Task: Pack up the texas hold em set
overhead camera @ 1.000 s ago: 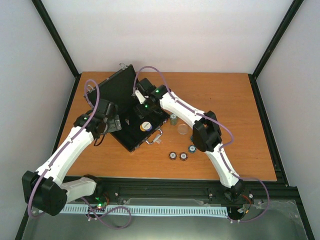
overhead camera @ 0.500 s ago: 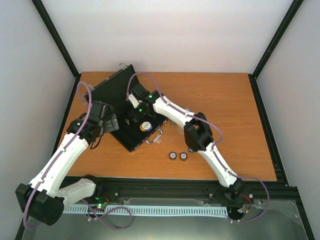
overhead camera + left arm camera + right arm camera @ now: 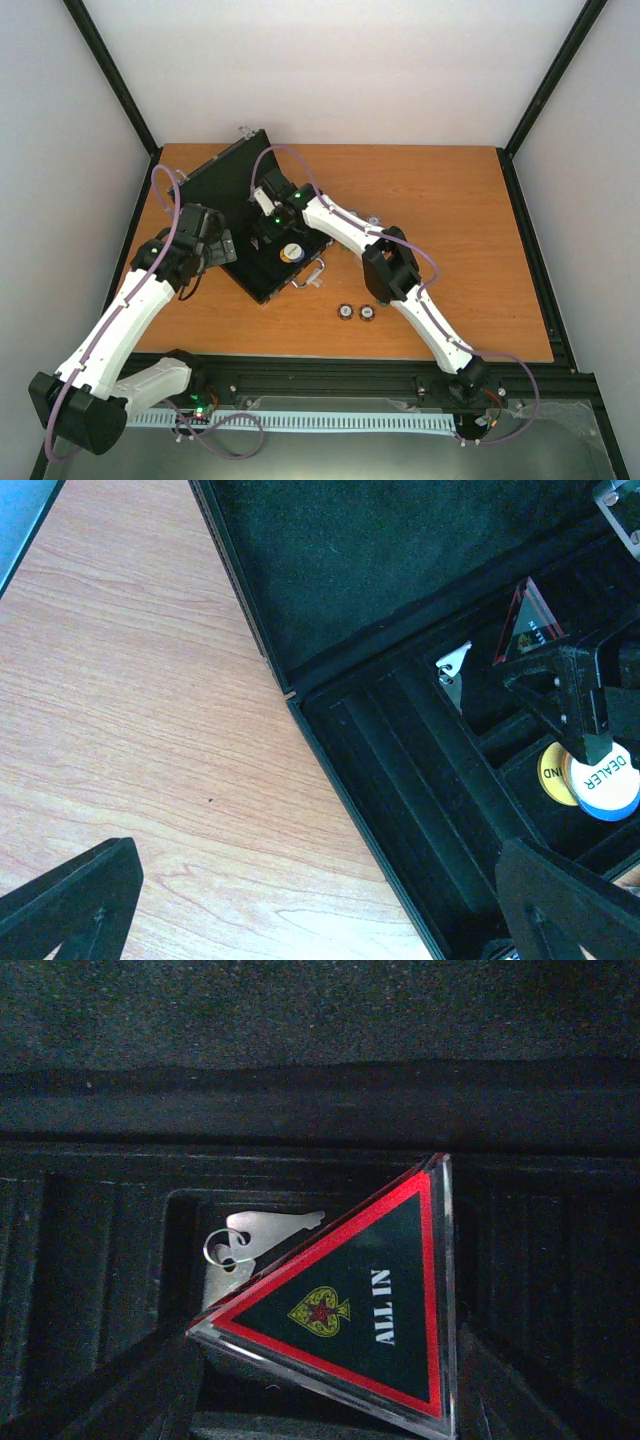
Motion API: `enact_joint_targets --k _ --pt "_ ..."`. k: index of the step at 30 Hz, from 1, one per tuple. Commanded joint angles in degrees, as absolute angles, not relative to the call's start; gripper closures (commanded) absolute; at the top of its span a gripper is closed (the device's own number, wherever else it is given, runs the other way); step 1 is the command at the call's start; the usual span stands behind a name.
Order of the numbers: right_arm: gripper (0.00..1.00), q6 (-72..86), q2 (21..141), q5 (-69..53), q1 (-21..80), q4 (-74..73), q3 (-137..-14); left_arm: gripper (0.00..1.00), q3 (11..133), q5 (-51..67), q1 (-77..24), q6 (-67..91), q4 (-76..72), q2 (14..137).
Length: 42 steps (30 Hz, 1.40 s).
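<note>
The black case lies open on the table, its lid leaning back to the left. My right gripper is inside the tray, shut on the dark red-edged triangular "ALL IN" token. The token hangs tilted over a compartment that holds silver keys. A white-and-blue dealer disc and a yellow disc lie in a nearby slot. My left gripper is open over the case's left edge, holding nothing. Two striped chip stacks stand on the table in front.
The case's silver handle sticks out toward the near right. My right arm's elbow hangs over the table just right of the case. Black frame posts and white walls close in the wooden table.
My right arm has swung left and deeper into the case with the token, its elbow now covering the chips right of the case. My left arm has shifted slightly up and left.
</note>
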State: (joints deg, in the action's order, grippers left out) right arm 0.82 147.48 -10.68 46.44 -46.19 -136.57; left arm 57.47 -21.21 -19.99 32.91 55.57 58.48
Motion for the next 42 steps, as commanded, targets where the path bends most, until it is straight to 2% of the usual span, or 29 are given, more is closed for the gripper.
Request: enact_joint_targets --k 1,12,22,25,29,40,42 --pt "0.31 -0.1 149.4 -8.3 46.8 -44.2 -138.4 0.0 58.0 -21.1 -19.8 32.5 56.3 57.7" --pt "0.3 0.5 152.2 -9.4 46.8 -43.5 -139.3 0.0 57.2 -21.4 -19.8 31.3 55.7 57.9" --pt "0.18 0.3 151.2 -6.5 46.8 -44.6 -139.0 0.0 56.5 -20.7 -19.8 30.5 54.5 58.8" --pt "0.18 0.4 150.1 -6.0 46.8 -45.0 -138.7 0.0 56.7 -20.7 -19.7 30.4 54.4 58.8" --pt "0.03 0.5 147.6 -4.0 46.8 -45.3 -138.5 0.0 57.1 -21.0 -19.8 30.5 54.6 58.8" --pt "0.0 4.3 143.3 -8.2 45.5 -44.6 -138.5 0.0 56.9 -22.2 -19.8 30.8 55.2 58.3" --pt "0.0 5.9 143.4 -5.6 45.4 -45.0 -138.5 0.0 56.9 -22.5 -19.8 30.7 55.3 58.2"
